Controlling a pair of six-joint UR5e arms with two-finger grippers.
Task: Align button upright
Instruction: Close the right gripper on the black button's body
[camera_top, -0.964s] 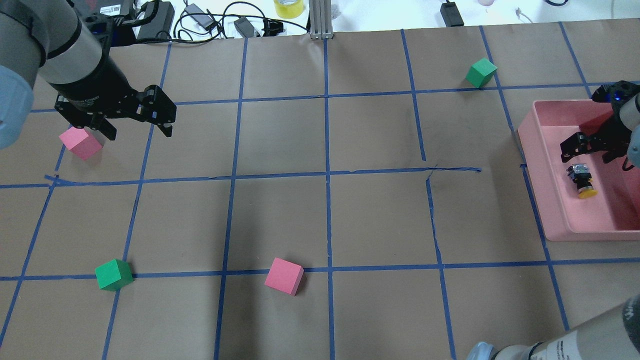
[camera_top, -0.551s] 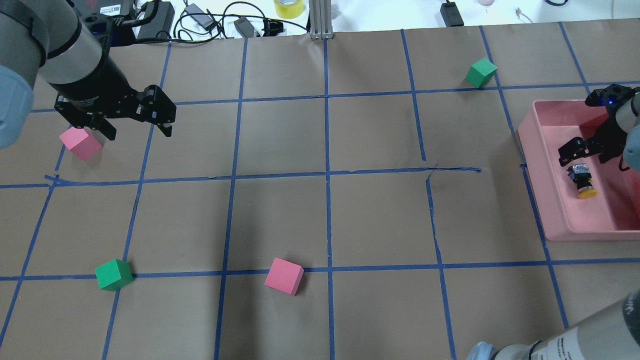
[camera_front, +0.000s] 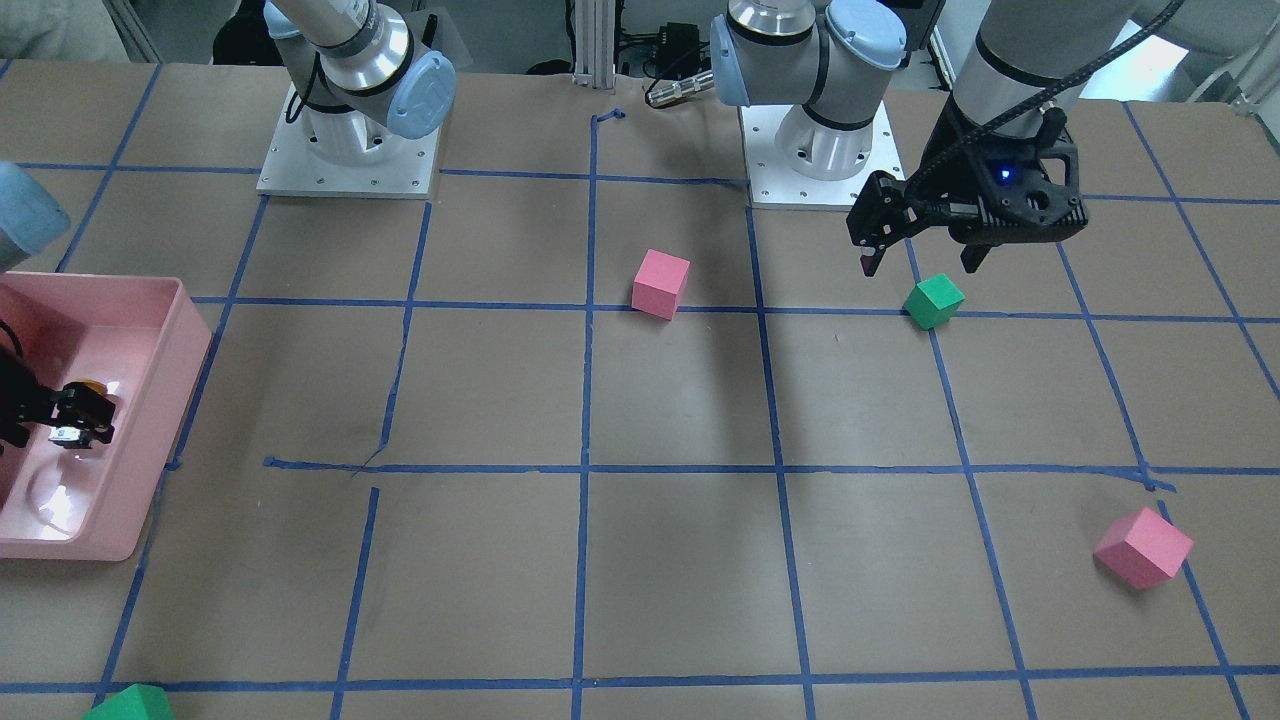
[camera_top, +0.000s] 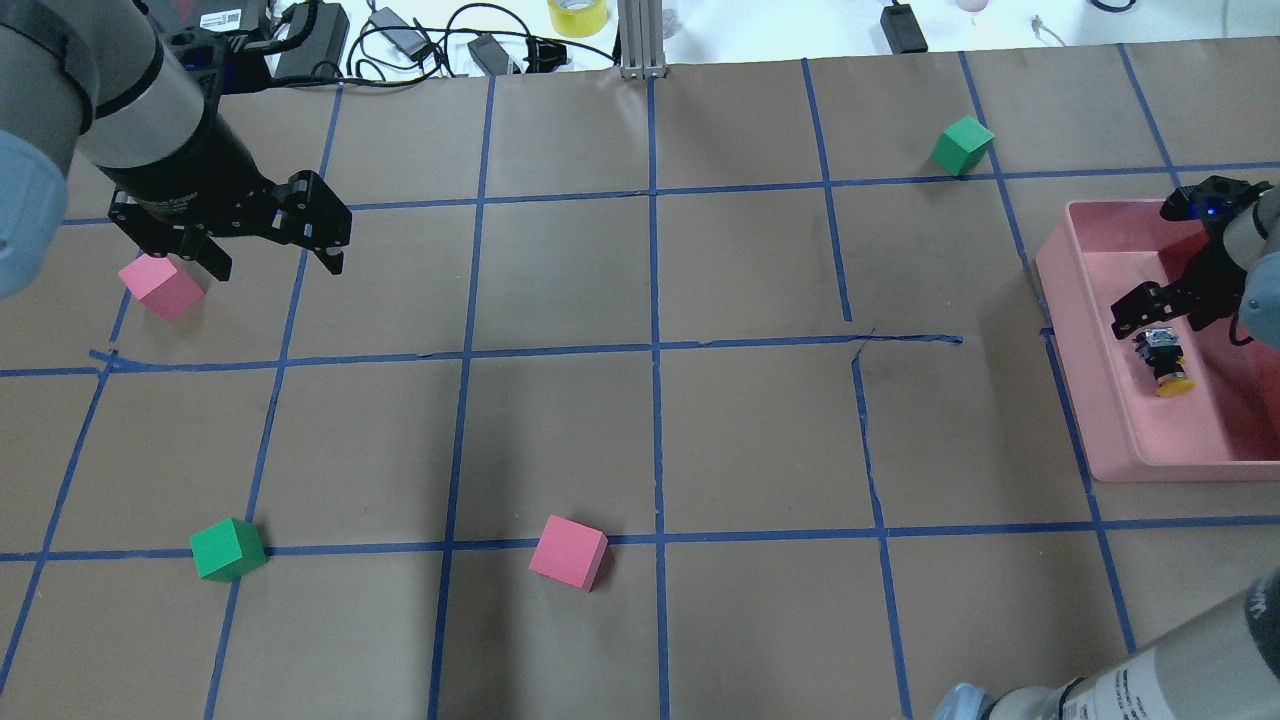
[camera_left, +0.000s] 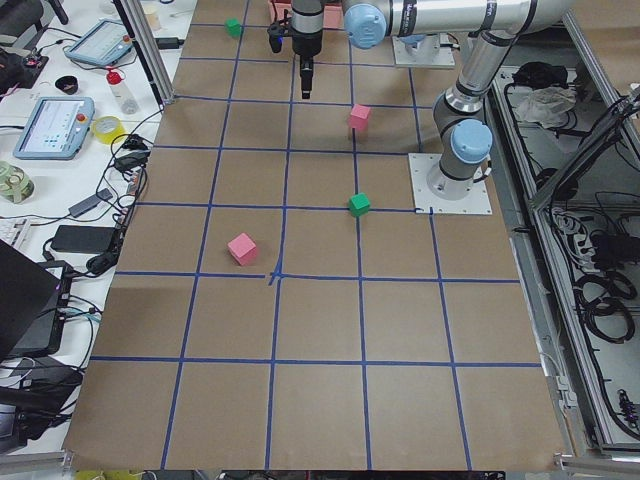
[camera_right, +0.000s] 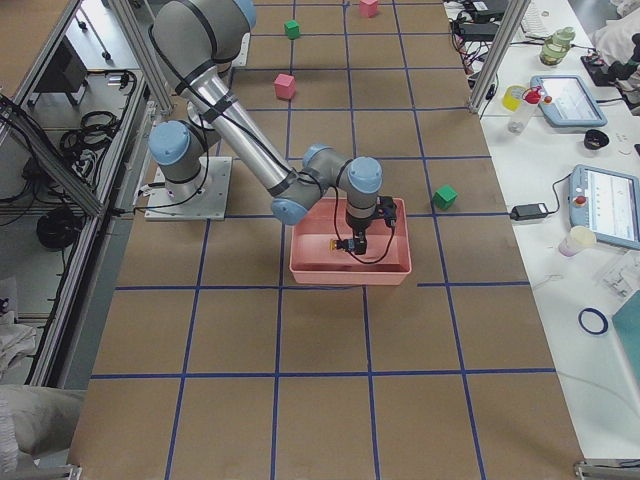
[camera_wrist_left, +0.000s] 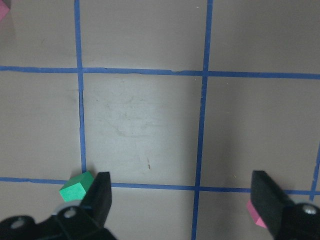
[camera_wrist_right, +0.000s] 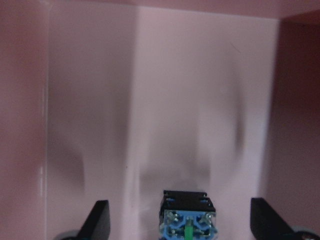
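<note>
Button (camera_top: 1163, 358) lay on side in pink tray (camera_top: 1065, 320), just beneath right gripper (camera_top: 1182, 325); jaws wide, empty. Left gripper (camera_top: 278, 265) also wide, well apart. Risk: off-centre pinch rolling round body; fingertips striking tray floor.

Bright, even overhead lighting; soft diffuse shadows on the worktop (camera_top: 560, 280). Overexposure beyond its far edge. Right wrist view slightly blurred.
</note>
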